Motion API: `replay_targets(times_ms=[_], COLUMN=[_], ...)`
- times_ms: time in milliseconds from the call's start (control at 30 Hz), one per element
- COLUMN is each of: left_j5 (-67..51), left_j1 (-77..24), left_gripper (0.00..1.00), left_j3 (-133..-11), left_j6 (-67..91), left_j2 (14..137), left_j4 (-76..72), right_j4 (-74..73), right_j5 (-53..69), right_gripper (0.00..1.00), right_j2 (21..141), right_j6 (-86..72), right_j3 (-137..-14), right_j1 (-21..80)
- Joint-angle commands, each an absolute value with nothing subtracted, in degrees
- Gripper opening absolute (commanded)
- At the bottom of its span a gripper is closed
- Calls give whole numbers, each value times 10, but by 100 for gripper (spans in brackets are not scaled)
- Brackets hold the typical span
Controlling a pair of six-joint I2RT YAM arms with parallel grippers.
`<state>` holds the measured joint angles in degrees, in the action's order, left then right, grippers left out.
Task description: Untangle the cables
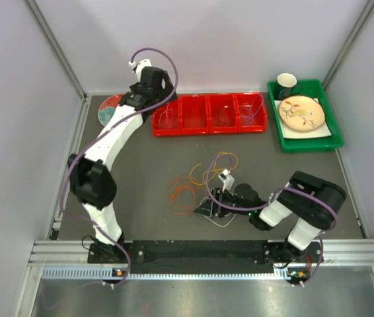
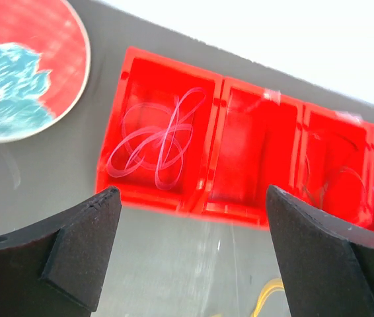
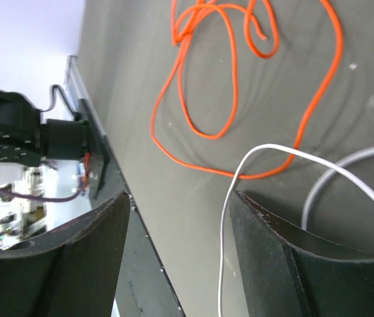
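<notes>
Cables [image 1: 200,178] thin, glossy, loosely looped; left pincer [image 2: 192,198] apart, right pincer [image 3: 180,198] apart astride white strand [image 3: 221,264].

White cable [image 3: 222,251] passes between parted fingers [image 3: 273,264] of the right gripper [image 3: 179,214].

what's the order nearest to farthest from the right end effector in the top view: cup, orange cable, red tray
1. orange cable, just left of the right end effector
2. red tray, at the back, centre
3. cup, far back right
</notes>
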<state>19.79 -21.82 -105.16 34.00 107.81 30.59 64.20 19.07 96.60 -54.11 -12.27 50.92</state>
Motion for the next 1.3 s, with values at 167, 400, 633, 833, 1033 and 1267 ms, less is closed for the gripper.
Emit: replay_targets(times_ms=[167, 400, 633, 833, 1033, 1267], left_j5=[142, 133, 171, 217, 249, 253], left_j1=[-231, -328, -434, -532, -601, -642], left_gripper=[84, 78, 74, 70, 67, 66], left_j3=[-800, -618, -489, -425, -429, -419], left_j6=[358, 417, 514, 570, 575, 563], left_j2=[847, 727, 656, 649, 703, 755], left_j4=[320, 298, 295, 238, 195, 129], right_j4=[229, 31, -152, -203, -238, -266], right_j5=[45, -68, -169, -178, -191, -193], right_gripper=[67, 77, 79, 79, 75, 71], right_j2=[752, 567, 531, 563, 617, 619], right_j6=[-455, -437, -423, -457, -475, -475], right_j3=[-183, -235, -330, -355, -377, -364], right_j1=[585, 586, 585, 584, 584, 584])
